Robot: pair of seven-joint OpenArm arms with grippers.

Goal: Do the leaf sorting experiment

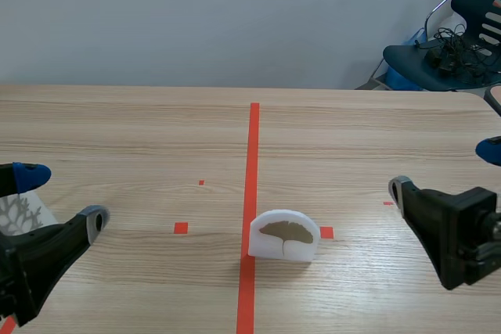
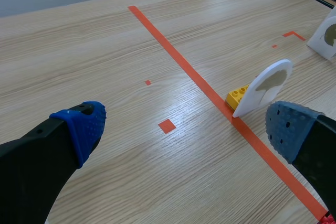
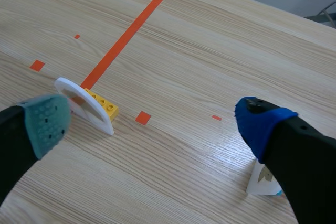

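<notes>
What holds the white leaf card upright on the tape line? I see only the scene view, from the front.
Observer: A yellow toy brick stands behind the leaf card, against its back.
Operator: Is there another leaf card that I cannot see?
Observer: Yes. In the left wrist view a second white card with a brown picture stands farther off, beyond the first one. Only part of it is in view.

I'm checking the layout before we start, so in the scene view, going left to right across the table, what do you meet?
left gripper, open → white leaf card, standing by the tape line → right gripper, open
</notes>
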